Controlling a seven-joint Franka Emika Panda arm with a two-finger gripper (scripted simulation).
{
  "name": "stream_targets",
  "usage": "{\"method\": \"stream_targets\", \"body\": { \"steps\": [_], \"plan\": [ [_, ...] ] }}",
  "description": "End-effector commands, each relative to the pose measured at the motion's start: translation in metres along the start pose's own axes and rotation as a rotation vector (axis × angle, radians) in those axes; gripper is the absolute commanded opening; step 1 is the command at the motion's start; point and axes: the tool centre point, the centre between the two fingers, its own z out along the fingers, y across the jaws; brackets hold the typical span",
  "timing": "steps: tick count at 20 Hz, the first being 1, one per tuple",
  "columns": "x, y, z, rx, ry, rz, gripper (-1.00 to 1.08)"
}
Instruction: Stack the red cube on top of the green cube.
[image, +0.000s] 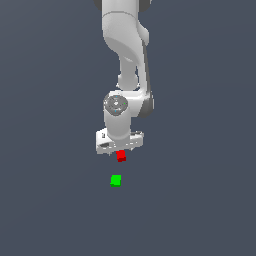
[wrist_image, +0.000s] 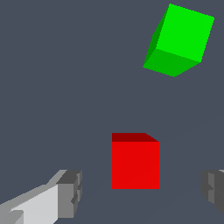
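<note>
Gripper (wrist_image: 140, 192) spread wide, holding nothing, poised over red cube (wrist_image: 135, 164), which sits between the finger pads (wrist_image: 70, 192) without touching either; green cube (wrist_image: 179, 41) close by, apart from red, nearer the exterior camera. Best lowered straight down, kept centred so both pads meet opposite flat faces together, then closed gently. One red cube, one green cube, one gripper.

The red cube (wrist_image: 135, 164) and green cube (wrist_image: 179, 41) look smooth and matt; the fingers (wrist_image: 70, 192) beside the red one look dull grey.
</note>
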Motion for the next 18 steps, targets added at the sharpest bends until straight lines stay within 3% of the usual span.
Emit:
{"method": "stream_targets", "body": {
  "steps": [1, 14, 15, 18],
  "plan": [
    [0.000, 0.000, 0.006, 0.000, -0.001, -0.001, 1.00],
    [0.001, 0.000, 0.048, 0.000, 0.001, -0.003, 1.00],
    [0.001, 0.000, 0.048, 0.000, 0.001, -0.003, -1.00],
    [0.001, 0.000, 0.048, 0.000, 0.001, -0.003, -1.00]
  ]
}}
